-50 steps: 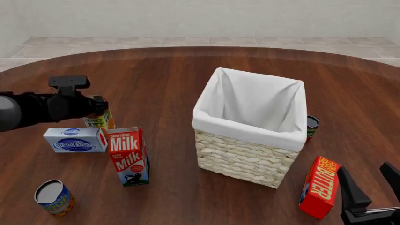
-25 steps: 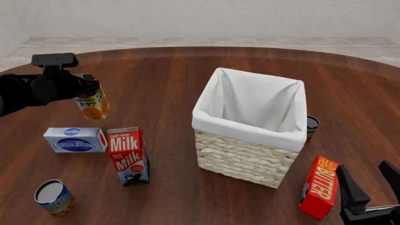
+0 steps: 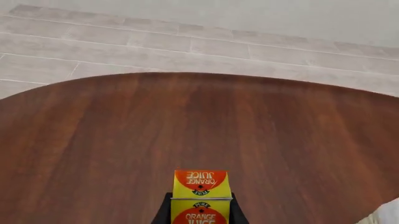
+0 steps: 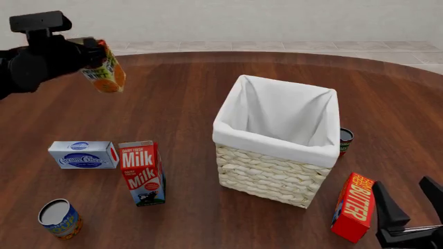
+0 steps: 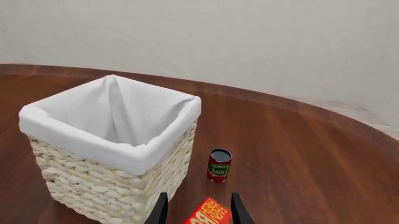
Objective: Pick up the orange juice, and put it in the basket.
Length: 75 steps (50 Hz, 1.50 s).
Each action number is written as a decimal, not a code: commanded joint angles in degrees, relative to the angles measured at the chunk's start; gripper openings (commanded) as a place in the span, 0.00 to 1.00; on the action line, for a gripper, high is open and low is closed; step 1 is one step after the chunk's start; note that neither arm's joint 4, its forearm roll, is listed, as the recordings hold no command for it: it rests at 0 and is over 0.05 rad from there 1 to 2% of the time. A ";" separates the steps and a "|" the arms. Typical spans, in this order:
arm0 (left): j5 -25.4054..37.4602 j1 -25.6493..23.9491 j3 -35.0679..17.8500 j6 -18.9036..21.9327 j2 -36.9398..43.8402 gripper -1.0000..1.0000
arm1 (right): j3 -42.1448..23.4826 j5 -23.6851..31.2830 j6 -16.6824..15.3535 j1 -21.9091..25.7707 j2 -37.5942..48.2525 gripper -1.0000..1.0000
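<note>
Raised high over the worktop's [image 4: 187, 104] far left, the left end effector [image 4: 88, 54] is clamped on the tilted orange juice [image 4: 105, 70] — well apart from the basket [image 4: 273, 171]. The right end effector [image 4: 410, 207] is spread, empty — largely cut off.

A computer-rendered test room, not a real home or shop. A round, dark reddish-brown wooden counter [image 4: 187, 93] stands on a floor of large pale beige tiles [image 4: 207, 45], backed by a plain off-white wall [image 4: 242, 18] with no windows or furniture. Surfaces are smooth and evenly lit. Grocery packages stand loosely on the counter, among them a red-and-white gable-top milk carton [image 4: 142, 173] near its near left edge and a red rectangular butter box [image 4: 354, 207] toward its near right edge.
</note>
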 commanded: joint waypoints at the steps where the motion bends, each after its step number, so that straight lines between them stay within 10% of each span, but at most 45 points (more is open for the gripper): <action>1: -0.01 -5.07 -3.80 -3.24 -7.36 0.00 | 0.00 3.55 0.12 -0.04 -3.80 1.00; 18: -3.84 -15.64 -3.96 -9.29 -11.85 0.00 | -0.01 7.39 0.21 0.06 -7.79 1.00; 75: -5.63 -37.84 -6.70 -10.65 -4.34 0.00 | -0.02 0.03 0.73 -0.13 -1.42 1.00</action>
